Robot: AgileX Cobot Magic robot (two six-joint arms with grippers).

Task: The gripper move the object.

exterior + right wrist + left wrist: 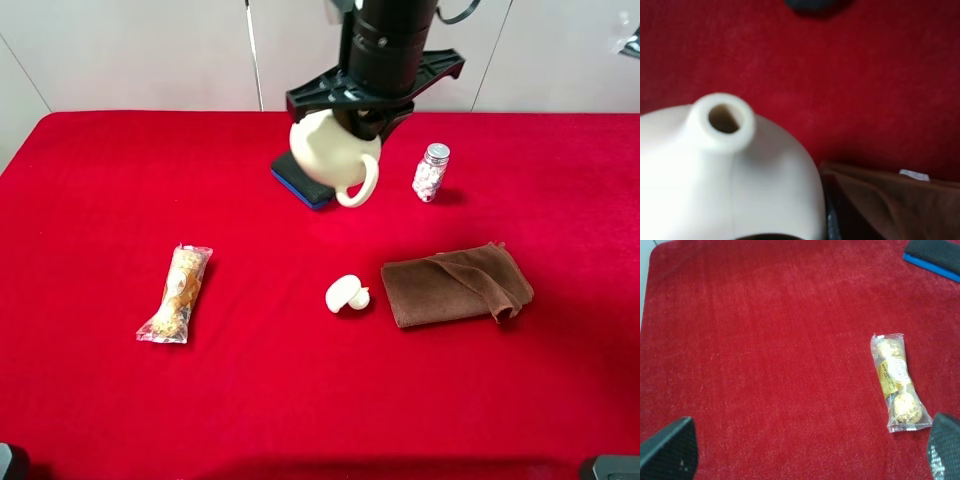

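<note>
The cream teapot hangs tilted in my right gripper, which is shut on its rim, at the back middle of the red table. Its loop handle points down toward the front. It hovers over a black and blue block. In the right wrist view the teapot fills the lower left with its short spout facing the camera; the fingers are hidden there. My left gripper is open and empty, its fingertips wide apart above bare cloth, out of the exterior view.
A small cream lid lies mid-table beside a folded brown cloth. A small bottle stands right of the teapot. A wrapped snack packet lies at the left, also in the left wrist view.
</note>
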